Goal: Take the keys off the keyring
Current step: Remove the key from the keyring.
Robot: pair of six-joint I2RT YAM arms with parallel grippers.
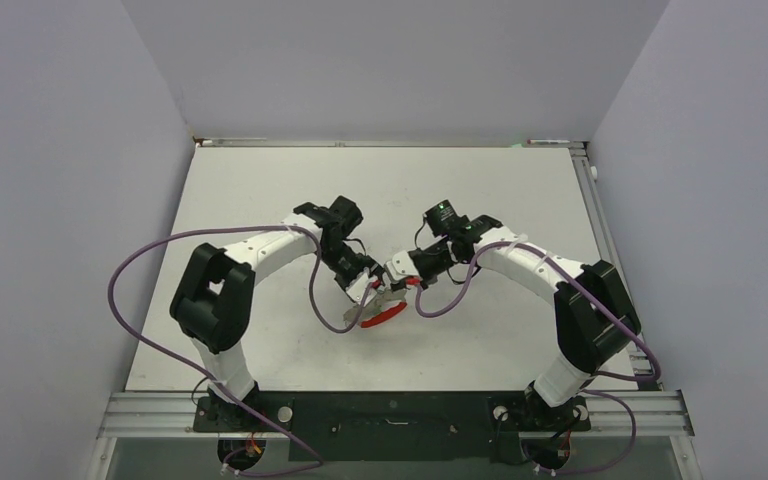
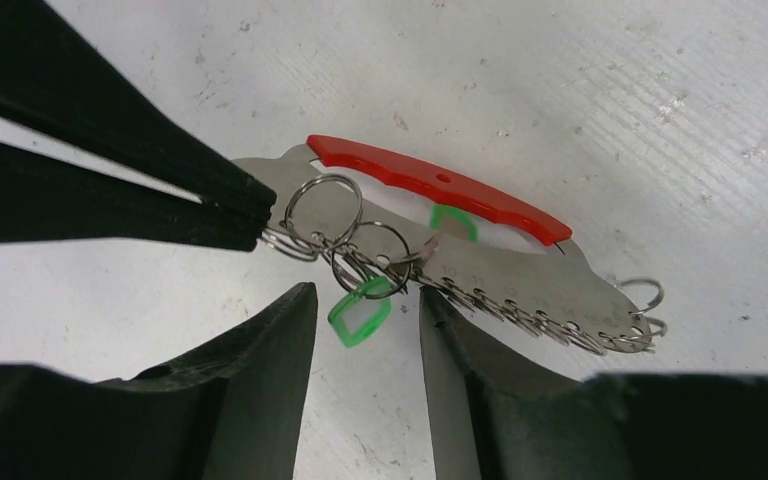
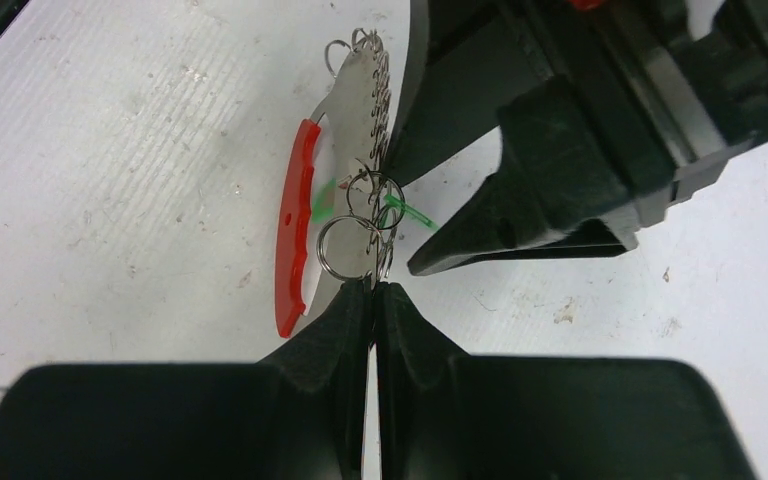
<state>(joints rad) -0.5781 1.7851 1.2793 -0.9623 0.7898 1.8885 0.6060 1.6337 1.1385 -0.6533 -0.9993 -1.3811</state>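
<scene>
Keyring [image 2: 520, 270]: above the middle of the white counter [image 1: 260, 200], between the two hands. It is a flat metal plate with a red curved strap [image 2: 440, 185] along its upper edge and a row of small wire rings [image 2: 560, 325] along its lower edge.
Whether it rests on the counter: no, the right hand holds it up.
Right hand [image 3: 372, 290]: fingers pressed together, pinching the cluster of rings at one end of the keyring.
Left hand [image 2: 365, 298]: fingers spread, one on each side of the green tag [image 2: 360, 318], with a gap on both sides and nothing gripped.
Green tag: hangs from the rings just beside the pinched end, at lower centre of the left wrist view. Any key it belongs to is too small to make out.
Second green piece [image 2: 450, 220]: shows through the opening just under the strap.
In the way: the right hand's black fingers cross the upper left of the left wrist view and hide the plate's end. In the right wrist view the left hand fills the upper right and covers part of the ring row.
Around: purple cables [image 1: 125, 275] loop off both arms — grey walls [image 1: 60, 150] stand on three sides, and a metal rail [image 1: 390, 410] runs along the bottom of the top view.
</scene>
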